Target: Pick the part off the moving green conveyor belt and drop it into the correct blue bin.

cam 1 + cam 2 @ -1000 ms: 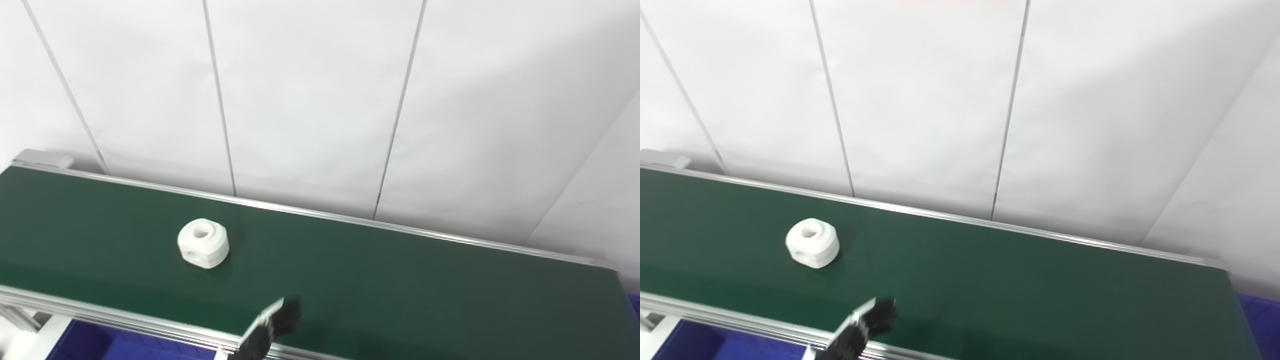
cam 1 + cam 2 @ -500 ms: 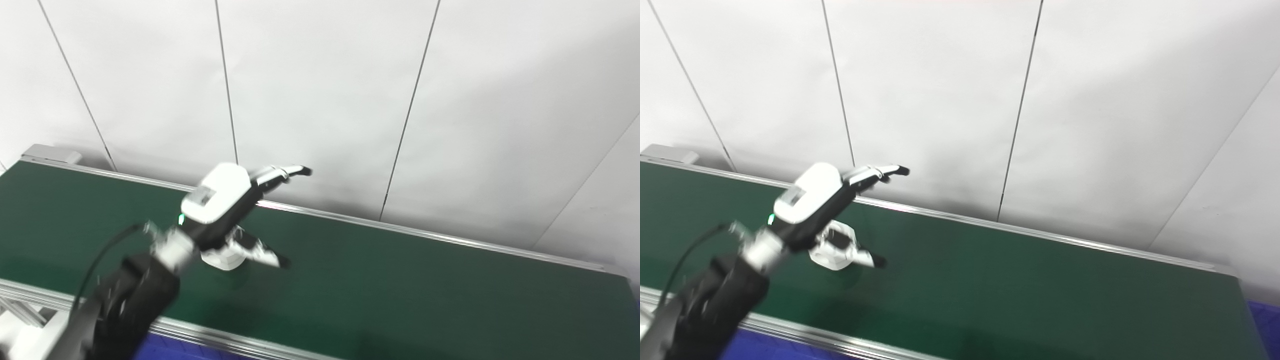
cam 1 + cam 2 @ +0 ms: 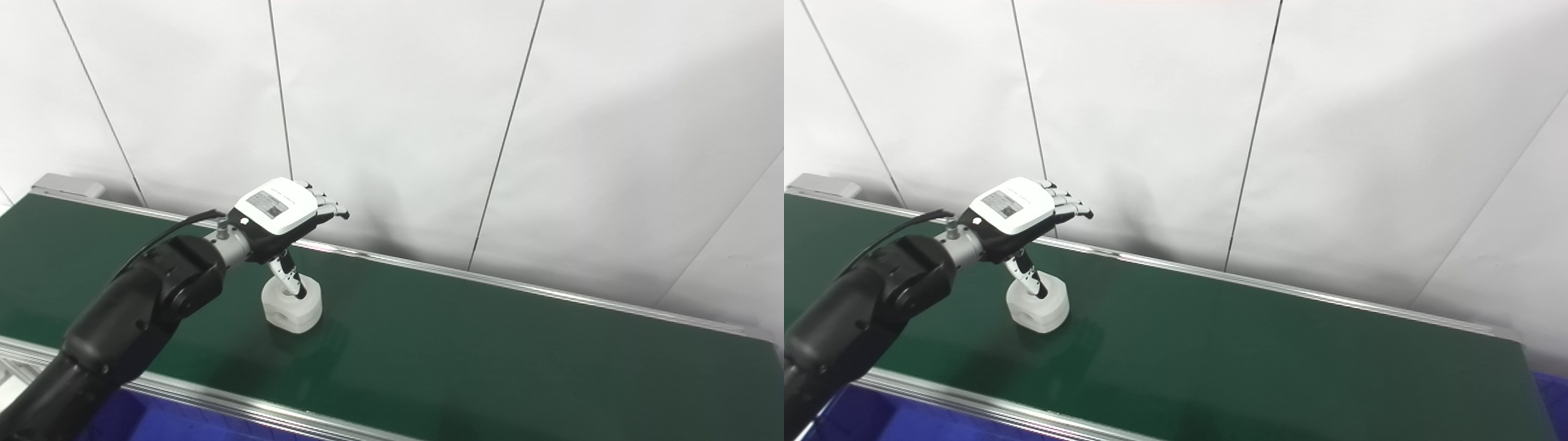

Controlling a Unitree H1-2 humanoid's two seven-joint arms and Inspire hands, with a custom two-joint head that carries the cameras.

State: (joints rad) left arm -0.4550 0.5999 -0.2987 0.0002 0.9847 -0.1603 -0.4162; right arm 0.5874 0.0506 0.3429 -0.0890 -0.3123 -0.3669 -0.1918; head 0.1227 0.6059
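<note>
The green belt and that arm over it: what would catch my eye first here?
Most striking is the left hand, white-backed on a black arm, poised above the green conveyor belt with fingers spread. Beneath it sits a chunky white part on the belt, the thumb reaching down to its top. A sliver of blue bin peeks below the near rail.

Left arm: enters from lower left, extended forward.
Left hand (image 3: pixel 278 213): back upward, fingers (image 3: pixel 327 205) apart and extended, thumb angled downward, nothing grasped.
Right hand: out of frame.
</note>
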